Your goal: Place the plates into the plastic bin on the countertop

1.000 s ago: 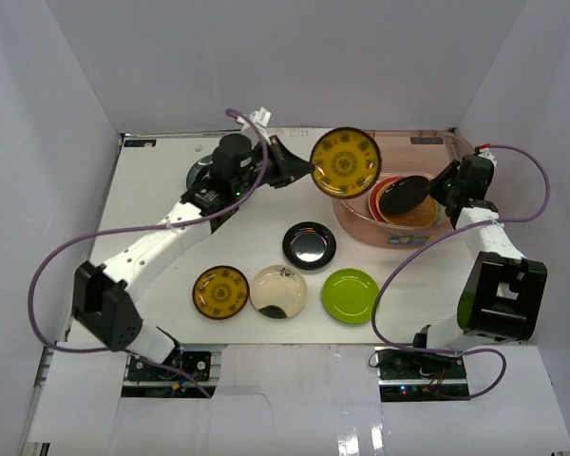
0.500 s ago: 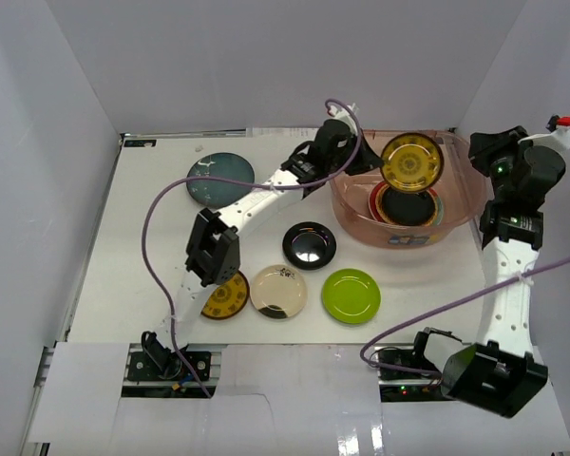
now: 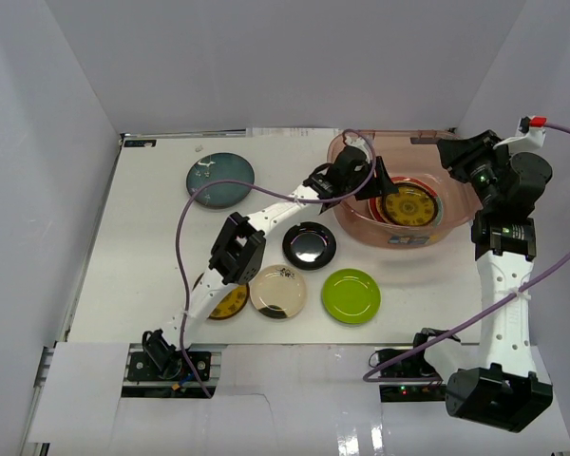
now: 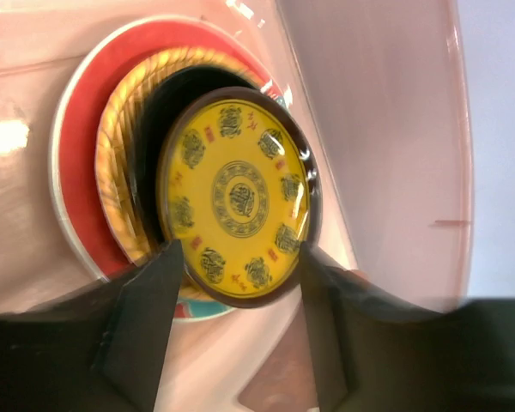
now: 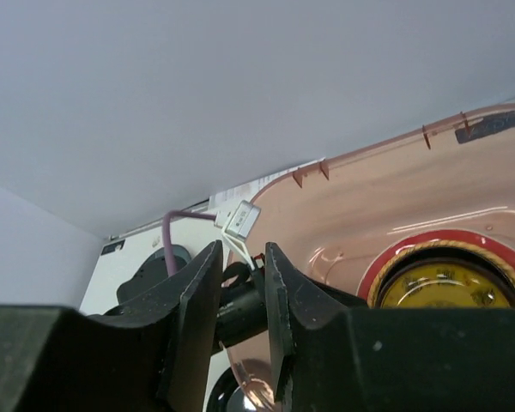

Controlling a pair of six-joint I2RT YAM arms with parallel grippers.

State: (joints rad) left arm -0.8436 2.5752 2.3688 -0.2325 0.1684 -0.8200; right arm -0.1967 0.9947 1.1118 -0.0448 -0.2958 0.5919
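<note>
**Yellow plate tops the stack in the bin**

Seen from above the table: the yellow-brown patterned plate [image 4: 238, 197], bright yellow with a ring of dark medallions inside a brown rim, lies in the plastic bin [image 3: 399, 142]. It tops a pile made up of a glossy black plate [image 4: 159, 137], a woven tan plate [image 4: 116, 172] and a red plate [image 4: 77, 163]. The bin, a translucent pinkish-brown tub with rounded corners and a wide rim, stands at the far right of the white countertop [image 3: 152, 247].

The left gripper [image 4: 238, 257] reaches down inside the bin, its fingers [image 4: 146, 318] spread wide to either side of the plate's near edge. Whether they touch it cannot be told. The right gripper [image 5: 242, 257] hangs raised over the bin's far right corner, its fingers a narrow gap apart with nothing between them.

Five more plates lie outside on the countertop. A teal blue plate [image 3: 219, 179] sits at the far left and a second black plate [image 3: 309, 245] just in front of the bin. In a near row are a lime green plate [image 3: 350, 295], a cream plate [image 3: 278, 291] with dark marks and a second yellow-brown plate [image 3: 230, 304], half hidden under the left arm [image 3: 266, 214].
</note>
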